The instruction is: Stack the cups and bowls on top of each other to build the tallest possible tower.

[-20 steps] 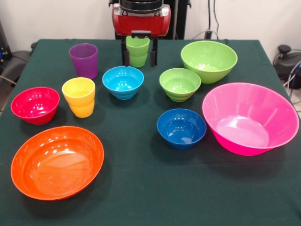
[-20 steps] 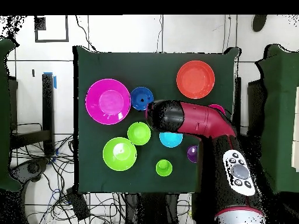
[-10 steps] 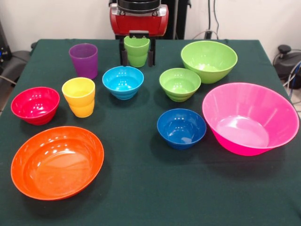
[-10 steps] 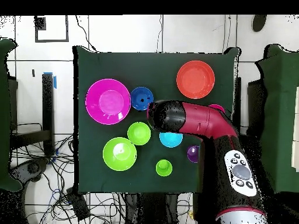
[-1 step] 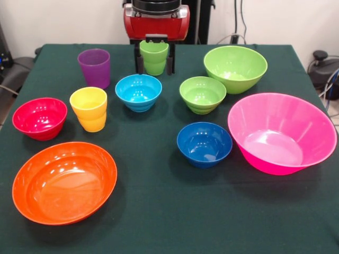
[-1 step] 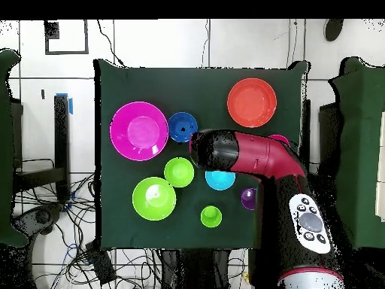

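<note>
My gripper (image 5: 155,70) hangs open at the far middle of the table, and the lime green cup (image 5: 154,53) shows between its fingers. Overhead, that cup (image 6: 211,216) stands apart from the arm's head (image 6: 214,150), which hides the gripper. The purple cup (image 5: 94,67) and yellow cup (image 5: 89,108) stand at the left, by the red bowl (image 5: 39,117) and orange bowl (image 5: 63,181). The light blue bowl (image 5: 139,91), small green bowl (image 5: 202,94) and dark blue bowl (image 5: 204,144) sit mid-table. At the right are the medium green bowl (image 5: 235,67) and pink bowl (image 5: 280,132). Nothing is stacked.
The dark green cloth (image 5: 159,222) covers the whole table. Cables and grey gear (image 5: 324,69) lie off its right edge. Overhead, the arm (image 6: 301,218) covers the yellow cup and part of the red bowl (image 6: 281,138).
The gripper shifted slightly to the left between one second and half a second ago. Since then nothing has moved, and the cups and bowls stayed in place.
</note>
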Controlling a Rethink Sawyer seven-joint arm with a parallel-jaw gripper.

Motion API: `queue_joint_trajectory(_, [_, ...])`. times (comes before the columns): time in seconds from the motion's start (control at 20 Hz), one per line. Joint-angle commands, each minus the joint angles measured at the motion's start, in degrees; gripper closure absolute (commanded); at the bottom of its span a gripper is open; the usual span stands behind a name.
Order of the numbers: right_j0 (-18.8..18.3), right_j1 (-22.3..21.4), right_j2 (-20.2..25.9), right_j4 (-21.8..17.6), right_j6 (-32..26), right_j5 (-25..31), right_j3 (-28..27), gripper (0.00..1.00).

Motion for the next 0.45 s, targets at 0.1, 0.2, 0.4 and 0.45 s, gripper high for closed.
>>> queue_joint_trajectory(0.1, [1.6, -0.74, 3.17, -0.41, 2.19, 4.7, 2.87, 0.0])
queue_joint_trajectory(0.2, [1.58, -0.53, 3.31, -0.31, 2.14, 4.74, 2.65, 0.0])
queue_joint_trajectory(0.4, [1.14, -0.43, 3.66, -0.35, 1.28, 5.27, 2.63, 0.0])
queue_joint_trajectory(0.45, [0.92, -0.24, 3.9, -0.28, 0.84, 5.81, 2.47, 0.0])
